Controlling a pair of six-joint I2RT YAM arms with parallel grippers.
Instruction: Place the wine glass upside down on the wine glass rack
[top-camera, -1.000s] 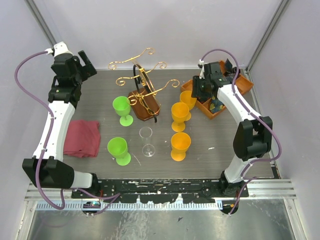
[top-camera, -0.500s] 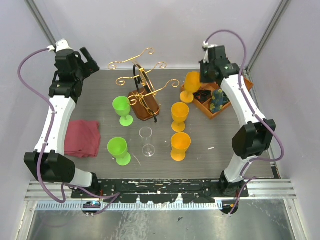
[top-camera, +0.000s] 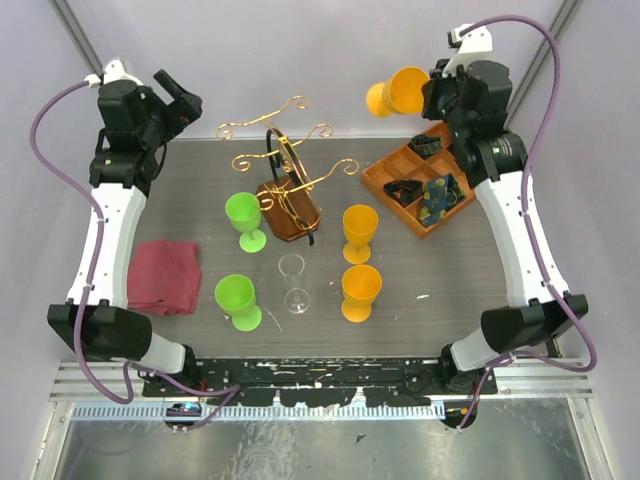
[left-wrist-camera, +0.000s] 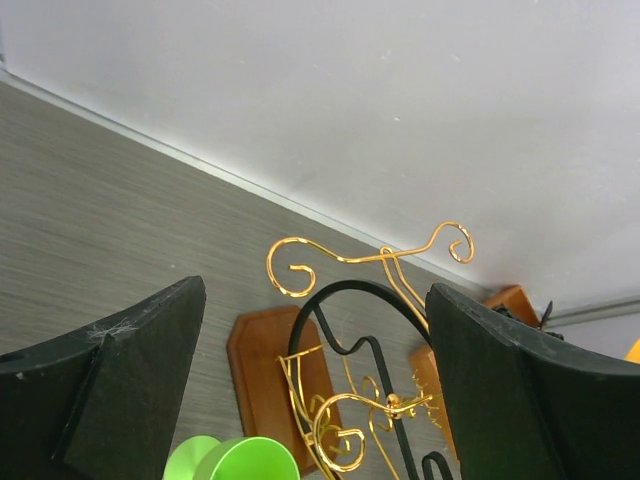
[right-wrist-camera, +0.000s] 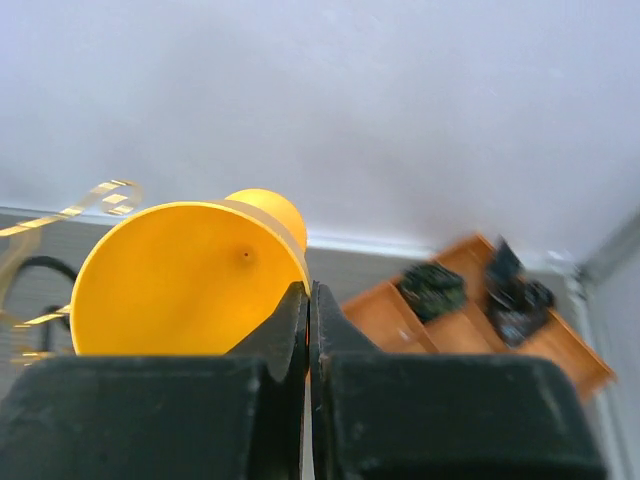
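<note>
1. Right gripper (right-wrist-camera: 308, 300): jaws pressed together on the rim of the orange wine glass (top-camera: 395, 95), pinching the bowl's wall between the two fingers.
2. The held glass is up in the air and touches nothing else. It lies roughly on its side, mouth toward the gripper, foot pointing away to the left in the top view.
3. In that view the glass sits over the far edge of the table (top-camera: 200, 200), right of the wine glass rack (top-camera: 290, 205) and well apart from its arms.
4. Left gripper (left-wrist-camera: 315, 290): jaws spread wide with nothing between them. It hangs above the far left corner of the table, and its camera looks down at the rack.
5. Rack: stands upright on its brown wooden base near the middle of the far side. The gold wire arms with curled ends carry no glass.
6. On the table in front of the rack:
   - two green glasses (top-camera: 243, 220);
   - two more orange glasses (top-camera: 360, 230);
   - a clear glass (top-camera: 293, 283).
   All of these are upright.
7. Red cloth (top-camera: 163, 276) lies at the left. The orange compartment tray (top-camera: 425, 190) sits at the far right, below the right arm.
</note>
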